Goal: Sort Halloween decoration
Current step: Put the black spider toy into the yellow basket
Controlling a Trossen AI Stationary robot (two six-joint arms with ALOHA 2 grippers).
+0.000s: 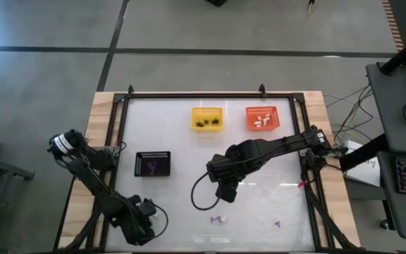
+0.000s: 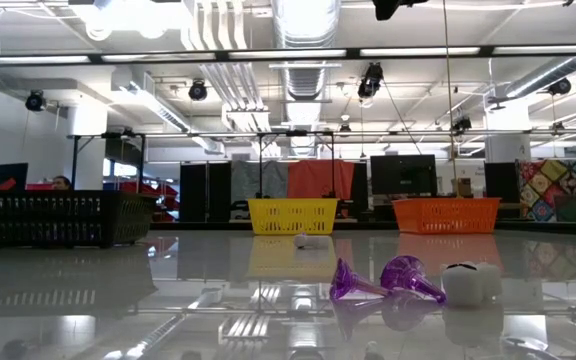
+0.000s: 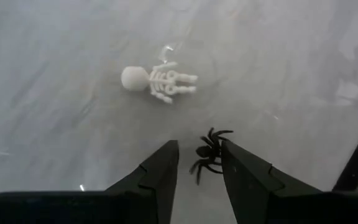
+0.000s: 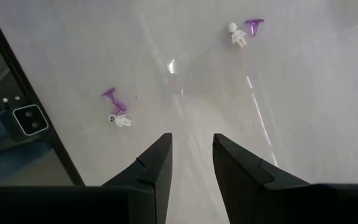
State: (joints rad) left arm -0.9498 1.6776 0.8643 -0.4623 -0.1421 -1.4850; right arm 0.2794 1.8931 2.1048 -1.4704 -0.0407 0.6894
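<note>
Clearly the sorting is well under way but not done. The yellow basket (image 1: 206, 118) already holds black pieces, the orange basket (image 1: 261, 118) holds white ones, and the black tray (image 1: 152, 164) has something purple in it; loose trinkets remain on the table (image 1: 259, 204).

The left gripper (image 3: 198, 163) sits low at the near left corner of the table, its fingers parted a little, with a black spider (image 3: 209, 151) lying between the tips — the fingers do not look closed on it, and I cannot tell whether they touch it. Just beyond lies a white skeleton (image 3: 157, 81) on the bare surface.

The right gripper (image 4: 191, 152) hangs over the middle of the table, fingers parted and holding nothing. Ahead of it, near the front edge, lie a purple piece (image 4: 112, 98) touching a small white skeleton (image 4: 120, 119), and farther off a second purple piece (image 4: 253, 25) beside another white skeleton (image 4: 236, 33).

The step in hand looks like the left arm's pick of the spider. Next it would need to settle down around the body, close gently — the legs are thin and may slip — then lift and carry it across to the yellow basket. The right arm looks set to reach for one of the purple-and-white pairs, where separating touching pieces calls for a careful approach.
</note>
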